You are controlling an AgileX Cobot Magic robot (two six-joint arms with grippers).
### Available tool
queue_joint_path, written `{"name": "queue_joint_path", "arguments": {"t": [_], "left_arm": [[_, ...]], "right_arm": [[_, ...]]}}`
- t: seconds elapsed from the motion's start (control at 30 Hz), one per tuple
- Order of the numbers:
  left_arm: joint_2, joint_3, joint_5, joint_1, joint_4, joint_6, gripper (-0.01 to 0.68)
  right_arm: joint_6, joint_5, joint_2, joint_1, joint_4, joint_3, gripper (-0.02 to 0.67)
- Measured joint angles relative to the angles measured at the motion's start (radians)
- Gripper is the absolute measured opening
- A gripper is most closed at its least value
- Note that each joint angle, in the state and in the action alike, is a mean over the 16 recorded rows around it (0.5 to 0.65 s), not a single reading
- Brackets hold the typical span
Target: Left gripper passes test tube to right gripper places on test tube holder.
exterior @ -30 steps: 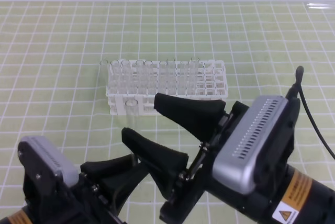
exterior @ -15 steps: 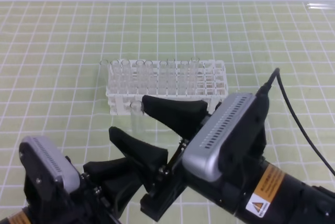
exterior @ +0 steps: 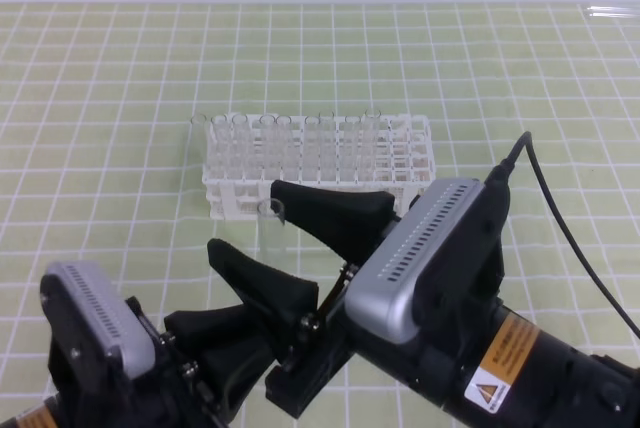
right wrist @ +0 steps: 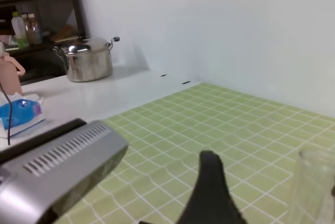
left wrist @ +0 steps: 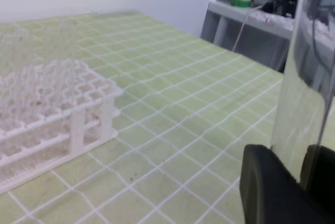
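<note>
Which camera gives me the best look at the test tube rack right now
The exterior high view: the whole test tube holder shows there, with its rows of clear tubes. The left wrist view catches only one blurred corner of it. The right wrist view shows none of it.

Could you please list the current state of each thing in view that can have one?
Left claw: closed on the test tube's lower part.
Test tube: upright, open end up, between the right claw's fingers.
Right claw: open wide, not gripping the tube.
Test tube holder: standing on the mat, rows of clear tubes in it.
</note>
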Motion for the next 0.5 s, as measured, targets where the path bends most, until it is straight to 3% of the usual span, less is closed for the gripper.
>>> {"name": "queue_joint_path", "arguments": {"t": [0.13,0.5], "left_arm": [[-0.001,0.000,-0.012,0.001,0.002,-0.007,0.036],[0.000,0.000,-0.007,0.000,0.005,-0.016,0.055]], "right_arm": [[0.006,-0.004,0.007,0.000,-0.002,0.000,0.454],[0.024,-0.011,0.022,0.000,-0.012,0.000,0.454]]}}
